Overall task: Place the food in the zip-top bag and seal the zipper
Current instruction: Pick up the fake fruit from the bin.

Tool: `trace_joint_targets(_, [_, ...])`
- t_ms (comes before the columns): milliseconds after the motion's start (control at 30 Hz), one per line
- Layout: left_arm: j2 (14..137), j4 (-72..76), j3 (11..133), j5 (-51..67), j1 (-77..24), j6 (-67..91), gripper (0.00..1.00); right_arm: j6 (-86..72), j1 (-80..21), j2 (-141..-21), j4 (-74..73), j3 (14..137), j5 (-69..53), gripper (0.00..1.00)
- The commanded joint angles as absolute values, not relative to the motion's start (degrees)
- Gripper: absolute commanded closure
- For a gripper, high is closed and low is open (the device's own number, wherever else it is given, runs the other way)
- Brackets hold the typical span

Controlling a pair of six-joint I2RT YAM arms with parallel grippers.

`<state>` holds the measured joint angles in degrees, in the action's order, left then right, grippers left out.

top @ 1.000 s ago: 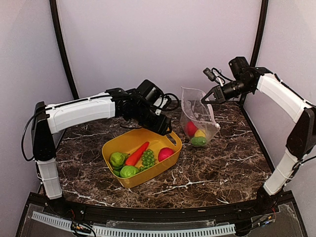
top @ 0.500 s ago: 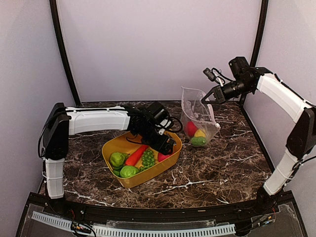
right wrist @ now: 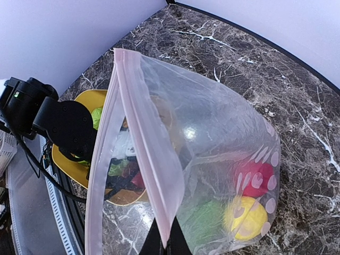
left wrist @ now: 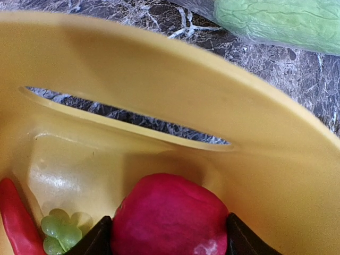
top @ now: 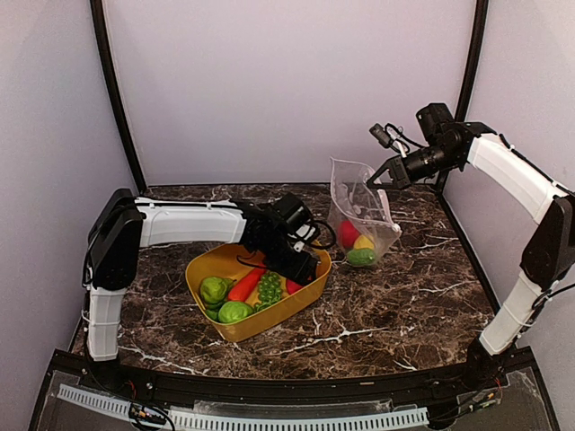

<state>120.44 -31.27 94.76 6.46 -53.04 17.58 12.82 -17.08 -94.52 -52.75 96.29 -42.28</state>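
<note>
My grip status.
The left wrist view shows my left gripper clamping the red ball in the tub; my right gripper pinches the zipper.

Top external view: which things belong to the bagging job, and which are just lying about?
Job: zip-top bag, zipper, red ball, carrot, grapes, green round ones in the yellow tub; lemon, cucumber, second red ball already bagged.
Lying about: yellow tub, marble table.

We record a yellow tub on a brown, white-veined table. Inside it: red ball, orange carrot, green grapes. Beside it: clear, pale-dotted bag.
</note>
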Motion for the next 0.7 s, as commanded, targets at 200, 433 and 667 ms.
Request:
trace_joint_targets(200, [113.78, -37.2, 97.79, 3.26, -53.19, 16.25, 0.49, 13.59, -17.23, -92.97, -52.82, 95.63, -41.32, 1.0])
trace_joint_targets(433, [104.72, -34.51, 97.88, 0.73, -53.79, 14.61, 0.49, 13.59, -17.48, -93.49, -53.18, 96.58, -41.34, 1.0])
trace_joint_targets(667, [99.53, -26.27, 100.27, -3.01, -57.38, 9.39, 0.52, 13.82, -18.9, -94.6, -54.2, 98.67, -40.63, 1.0])
